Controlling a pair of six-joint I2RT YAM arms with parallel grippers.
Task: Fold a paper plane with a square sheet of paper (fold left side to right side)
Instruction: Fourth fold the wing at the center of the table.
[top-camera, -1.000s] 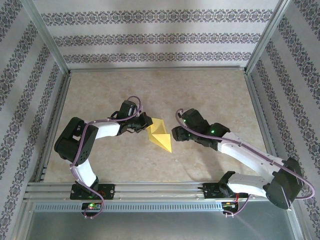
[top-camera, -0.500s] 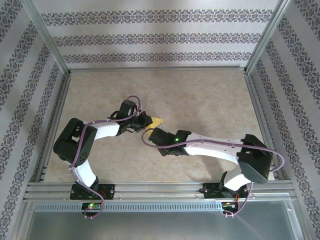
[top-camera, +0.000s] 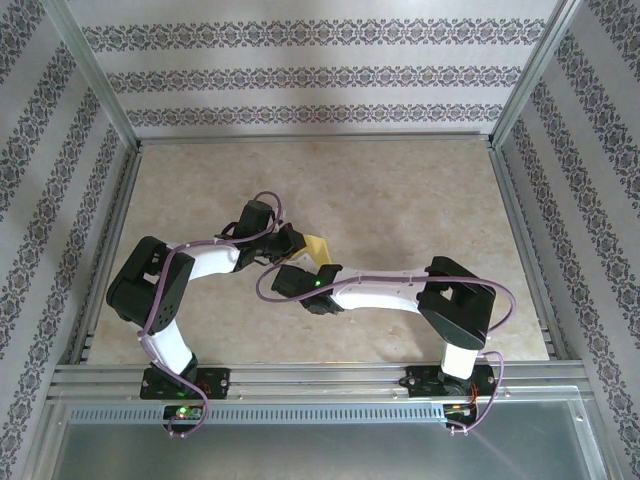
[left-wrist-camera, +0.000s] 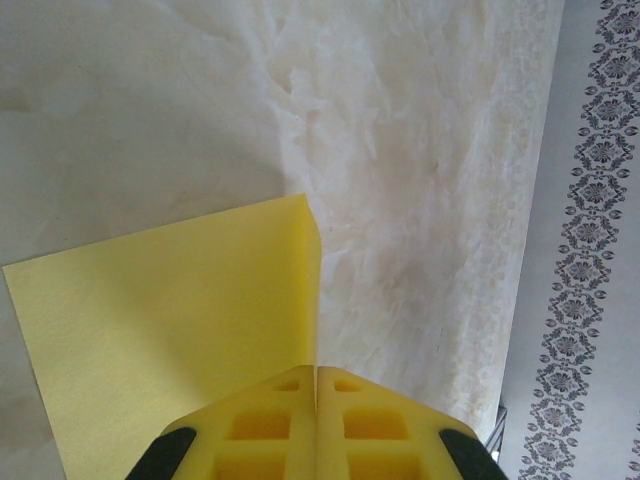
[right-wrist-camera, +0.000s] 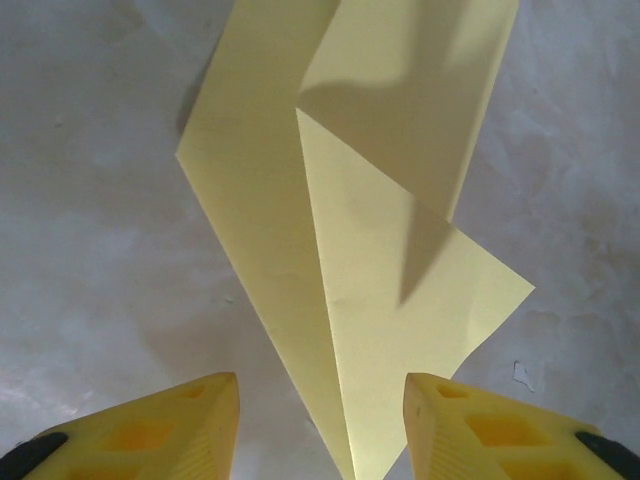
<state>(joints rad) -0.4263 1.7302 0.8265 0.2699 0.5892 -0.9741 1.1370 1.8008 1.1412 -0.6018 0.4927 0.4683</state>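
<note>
1. The creased yellow paper (top-camera: 318, 245) is lying on the table (top-camera: 420, 200), slightly left of centre, between the 2 grippers.
2. The left gripper (left-wrist-camera: 316, 425) is pinching its raised flap, fingers pressed together.
3. The right gripper (right-wrist-camera: 320, 425) is hovering with fingers spread, straddling the paper's pointed tip.
</note>
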